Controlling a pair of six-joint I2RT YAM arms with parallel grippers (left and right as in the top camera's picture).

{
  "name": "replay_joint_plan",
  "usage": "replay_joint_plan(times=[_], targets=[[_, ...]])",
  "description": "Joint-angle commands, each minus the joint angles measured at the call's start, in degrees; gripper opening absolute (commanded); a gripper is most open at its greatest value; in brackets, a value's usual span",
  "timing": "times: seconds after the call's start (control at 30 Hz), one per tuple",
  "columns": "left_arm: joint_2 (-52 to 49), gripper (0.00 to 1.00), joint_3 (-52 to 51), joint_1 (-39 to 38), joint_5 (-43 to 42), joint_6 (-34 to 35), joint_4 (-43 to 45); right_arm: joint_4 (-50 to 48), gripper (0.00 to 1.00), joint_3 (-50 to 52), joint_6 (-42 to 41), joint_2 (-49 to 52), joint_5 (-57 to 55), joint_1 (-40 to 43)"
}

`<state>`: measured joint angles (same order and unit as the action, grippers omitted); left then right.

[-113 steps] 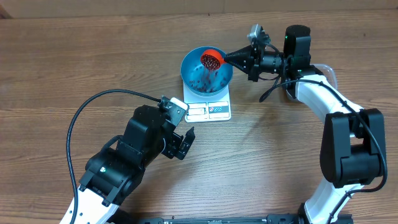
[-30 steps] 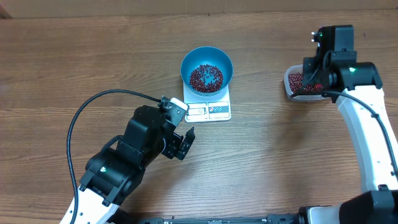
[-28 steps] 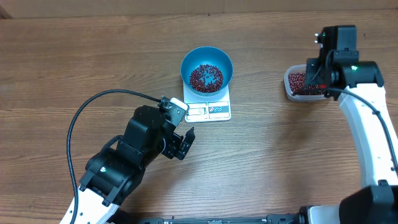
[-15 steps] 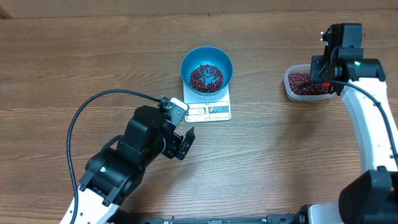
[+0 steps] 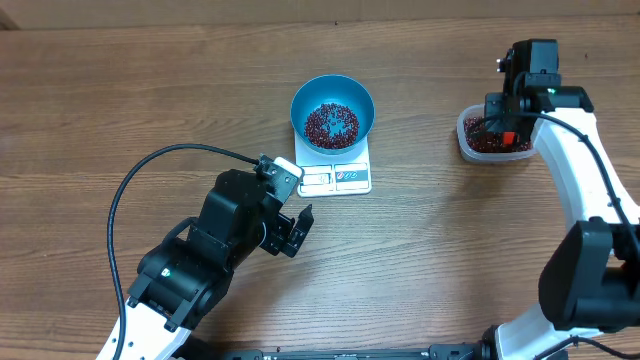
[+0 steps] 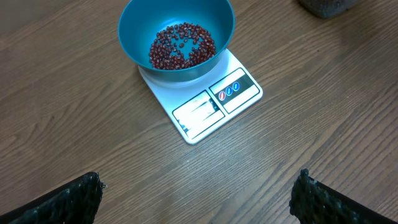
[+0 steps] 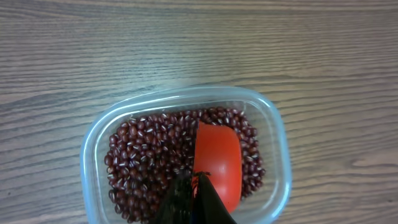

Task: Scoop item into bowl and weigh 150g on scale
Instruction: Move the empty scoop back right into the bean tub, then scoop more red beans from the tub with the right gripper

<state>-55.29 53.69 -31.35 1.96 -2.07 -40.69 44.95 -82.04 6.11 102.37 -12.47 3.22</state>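
Beans (image 5: 331, 122) are sitting in the bowl (image 5: 295, 108) on the scale (image 5: 335, 178).
Its display edge is facing the spread left hand (image 5: 297, 230); right hand (image 7: 194, 190) is pinching the scoop (image 7: 219, 163).

Left arm (image 5: 235, 225) black housings, white base link, black cable (image 5: 190, 148); right arm (image 5: 568, 175) white links, green light (image 5: 548, 92).

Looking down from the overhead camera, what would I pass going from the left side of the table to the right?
Black cable → left pincer, open → blue bowl of beans, sitting on the scale → clear tub, where the right pincer holds the red scoop.
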Motion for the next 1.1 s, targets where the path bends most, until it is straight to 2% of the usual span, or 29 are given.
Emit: replay_joint_plan(times=[0.0, 0.63, 1.07], targets=[[0.2, 1.00, -0.3, 0.3, 0.3, -1.2, 0.2, -0.8, 0.04, -1.2, 0.3, 1.3, 0.6, -0.1], [0.2, 1.00, -0.3, 0.3, 0.3, -1.2, 0.2, -0.5, 0.04, 0.7, 0.9, 4.2, 6.9, 0.0], [0.2, 0.99, -0.3, 0.3, 0.3, -1.2, 0.2, 0.9, 0.04, 1.2, 4.3, 4.2, 18.5, 1.8]])
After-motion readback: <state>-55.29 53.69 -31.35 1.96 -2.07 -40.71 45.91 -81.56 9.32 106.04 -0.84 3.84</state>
